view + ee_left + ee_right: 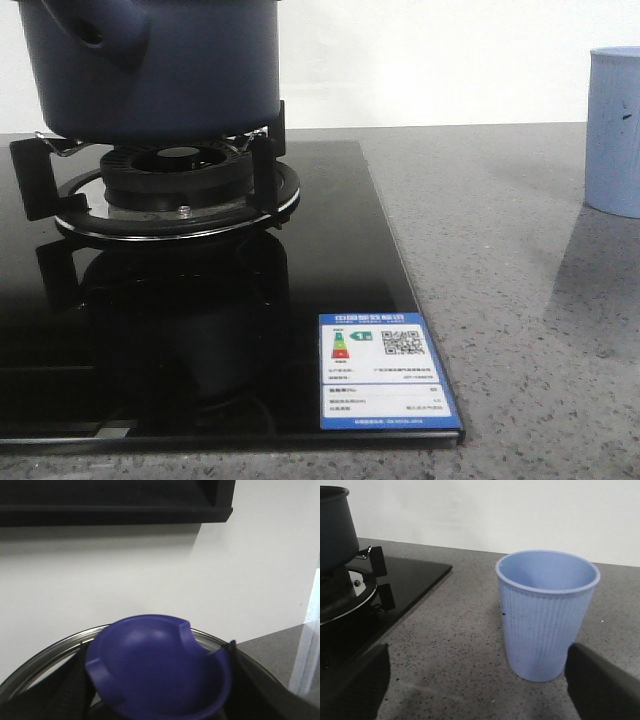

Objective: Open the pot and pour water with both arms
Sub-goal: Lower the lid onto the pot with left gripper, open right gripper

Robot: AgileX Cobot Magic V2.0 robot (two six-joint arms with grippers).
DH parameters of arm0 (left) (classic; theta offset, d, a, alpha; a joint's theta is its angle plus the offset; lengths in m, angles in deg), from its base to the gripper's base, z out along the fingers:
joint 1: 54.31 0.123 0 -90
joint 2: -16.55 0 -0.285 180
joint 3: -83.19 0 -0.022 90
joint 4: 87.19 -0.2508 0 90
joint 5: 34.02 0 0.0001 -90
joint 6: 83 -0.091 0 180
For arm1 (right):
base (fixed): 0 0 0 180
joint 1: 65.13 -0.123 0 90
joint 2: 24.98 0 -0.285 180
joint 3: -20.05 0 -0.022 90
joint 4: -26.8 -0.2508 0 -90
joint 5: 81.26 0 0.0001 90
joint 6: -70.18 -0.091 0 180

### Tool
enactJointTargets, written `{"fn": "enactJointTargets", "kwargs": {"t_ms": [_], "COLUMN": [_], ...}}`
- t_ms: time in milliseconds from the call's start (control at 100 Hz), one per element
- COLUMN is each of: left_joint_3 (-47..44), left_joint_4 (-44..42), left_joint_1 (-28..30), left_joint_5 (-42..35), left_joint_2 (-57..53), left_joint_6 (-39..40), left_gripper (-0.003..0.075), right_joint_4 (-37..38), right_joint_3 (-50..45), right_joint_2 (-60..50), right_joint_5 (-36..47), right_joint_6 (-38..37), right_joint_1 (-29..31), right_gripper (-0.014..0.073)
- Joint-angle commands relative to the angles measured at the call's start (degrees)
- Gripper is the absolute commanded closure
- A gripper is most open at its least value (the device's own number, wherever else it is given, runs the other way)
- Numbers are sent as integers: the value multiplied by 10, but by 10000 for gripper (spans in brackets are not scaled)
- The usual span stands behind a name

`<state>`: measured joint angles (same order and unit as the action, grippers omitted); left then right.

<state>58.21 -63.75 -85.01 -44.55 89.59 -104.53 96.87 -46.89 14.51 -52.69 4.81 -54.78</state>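
Observation:
The dark navy pot (160,70) stands on the burner's pan supports at the far left, its stubby holed side handle (100,30) facing the camera. Its top is cut off from the front view. The pot's edge also shows in the right wrist view (335,525). In the left wrist view my left gripper (160,692) has a dark finger on each side of the lid's blue knob (155,670), shut on it. The lid's steel rim (45,652) curves behind the knob. My right gripper (477,680) is open and empty, low over the counter, with the pale blue ribbed cup (545,615) just ahead by its right finger.
The black glass hob (330,260) holds the gas burner (175,185) and has a blue-and-white label (385,370) at its front right corner. The speckled grey counter (520,300) lies to the right, with the cup (615,130) at its far right edge. A white wall stands behind.

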Motion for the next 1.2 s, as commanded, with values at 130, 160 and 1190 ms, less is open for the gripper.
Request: {"fn": "enactJointTargets", "kwargs": {"t_ms": [130, 160, 1190], "left_joint_3": [21, 21, 21], "left_joint_4": [1, 1, 1], "left_joint_1": [-5, -5, -5], "left_joint_5": [-77, -77, -66], "left_joint_2": [37, 42, 89], "left_joint_6": [0, 0, 2], "left_gripper": [317, 317, 317], "right_joint_4": [12, 18, 22], "right_joint_3": [14, 14, 14], "right_joint_2": [-2, -2, -2], "right_joint_5": [29, 31, 31], "right_joint_6": [-20, -20, -20], "right_joint_1": [3, 3, 3], "right_gripper": [-48, -48, -48]}}
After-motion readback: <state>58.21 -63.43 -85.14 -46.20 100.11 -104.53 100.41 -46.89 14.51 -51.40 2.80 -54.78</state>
